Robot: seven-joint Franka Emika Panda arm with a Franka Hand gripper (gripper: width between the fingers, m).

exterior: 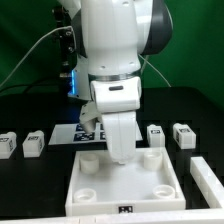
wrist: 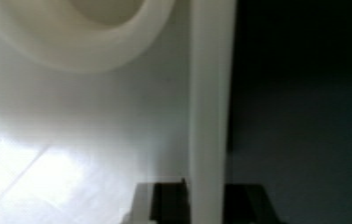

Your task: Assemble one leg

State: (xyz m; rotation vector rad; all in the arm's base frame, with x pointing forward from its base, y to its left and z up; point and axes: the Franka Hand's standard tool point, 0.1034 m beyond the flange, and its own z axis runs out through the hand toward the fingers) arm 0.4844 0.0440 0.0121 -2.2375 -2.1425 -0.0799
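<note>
Notes claw (exterior: 118, 155) low on the white plate (exterior: 130, 185), astride its rim, pinched or slack impossible to tell; nearest leg (exterior: 155, 133) loose off behind the plate, ungripped; judges plate-setting in hand, next needing a lift clear, then sideways reach onto that leg

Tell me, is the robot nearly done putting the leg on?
Not nearly. Done: nothing; the sockets I can see in the big white square plastic plate look empty. In hand: the gripper is low over that plate; its grip is hidden. Left: four small white tagged block legs lie loose nearby.
</note>
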